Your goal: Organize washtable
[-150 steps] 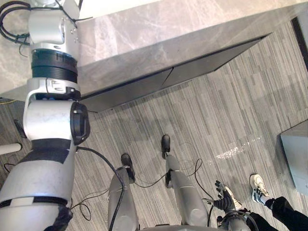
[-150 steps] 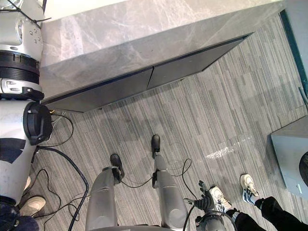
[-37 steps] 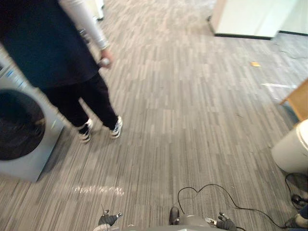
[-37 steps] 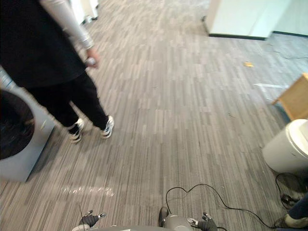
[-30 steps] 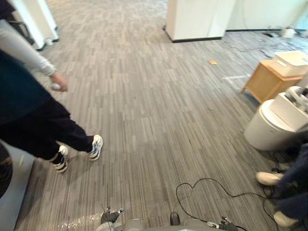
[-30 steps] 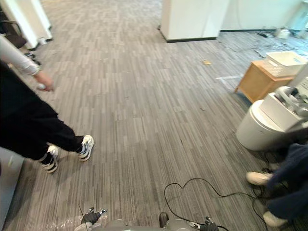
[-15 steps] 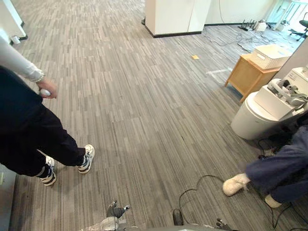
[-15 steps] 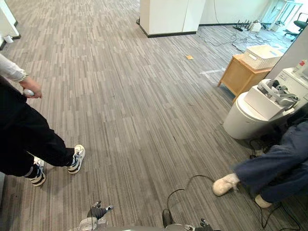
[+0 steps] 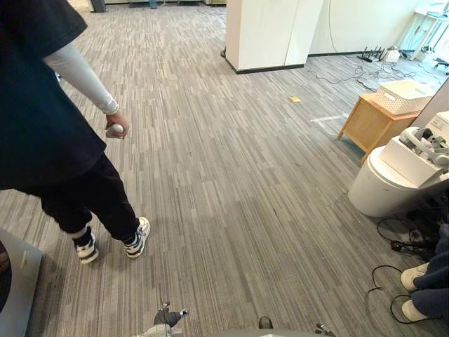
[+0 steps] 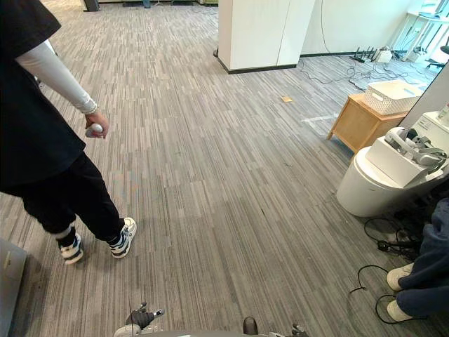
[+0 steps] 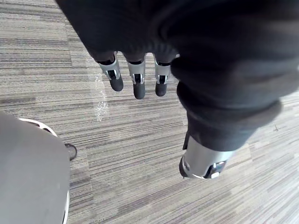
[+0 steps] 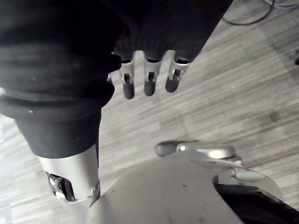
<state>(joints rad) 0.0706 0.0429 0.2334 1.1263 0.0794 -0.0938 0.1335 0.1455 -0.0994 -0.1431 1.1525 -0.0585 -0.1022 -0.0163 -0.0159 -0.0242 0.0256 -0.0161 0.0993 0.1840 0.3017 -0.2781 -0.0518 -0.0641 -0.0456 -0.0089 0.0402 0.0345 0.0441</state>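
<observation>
Grey carpet floor point(image 9: 266, 182), with a person point(image 9: 49, 119) standing at left. Both the left robot hand point(image 11: 136, 77) and the right robot hand point(image 12: 148, 77) hang empty, fingers loosely straight.

The floor point(image 9: 231, 196) I looked out over was grey carpet in narrow stripes. A white pillar point(image 9: 270, 31) stood on it at the far side, with dark skirting round its foot. Right of the pillar and nearer me, a small yellow scrap point(image 9: 295, 99) lay on the carpet, with a pale tape mark point(image 9: 328, 119) past it. Further right of the pillar stood a low wooden table point(image 9: 372, 123), then a white round unit point(image 9: 393, 186). Left of the pillar and much nearer me, a person point(image 9: 63, 154) stood in dark-and-white sneakers point(image 9: 138, 236). Farthest from the pillar were a grey machine's corner point(image 9: 17, 295) and a second person's pale shoes point(image 9: 415, 277).
</observation>
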